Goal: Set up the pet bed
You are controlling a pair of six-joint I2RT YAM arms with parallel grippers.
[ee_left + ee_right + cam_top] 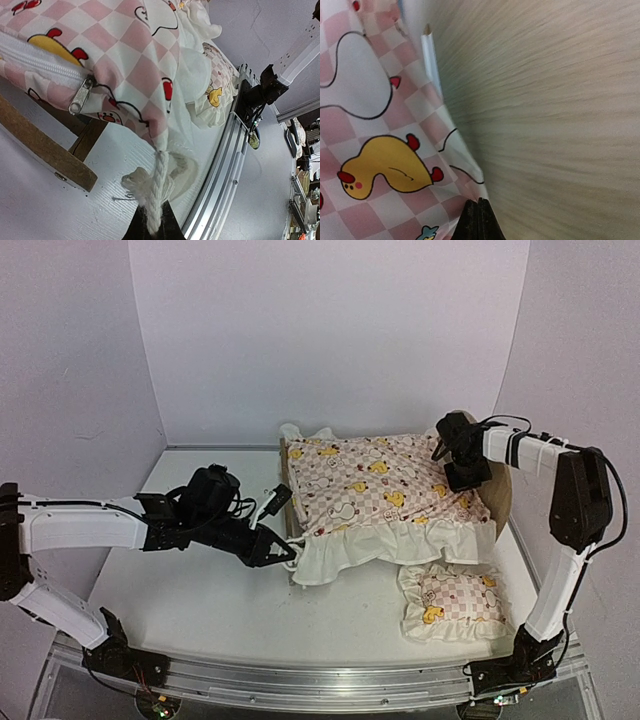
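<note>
Quilt spreading: left claw [288, 552] pinches frilled pink-check cartoon quilt [370, 485] at foot of light-wood pet bed [503, 505], right claw [462, 482] shut at its head; next likely needs even tension.

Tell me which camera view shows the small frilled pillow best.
The top external view: the whole pillow lies on the table, nothing covering it. The left wrist view shows only part of the pillow, far off past the quilt. The right wrist view does not show it.

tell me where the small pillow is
In the top view the pillow lies on the table, on the right, just in front of the frilled quilt.
</note>
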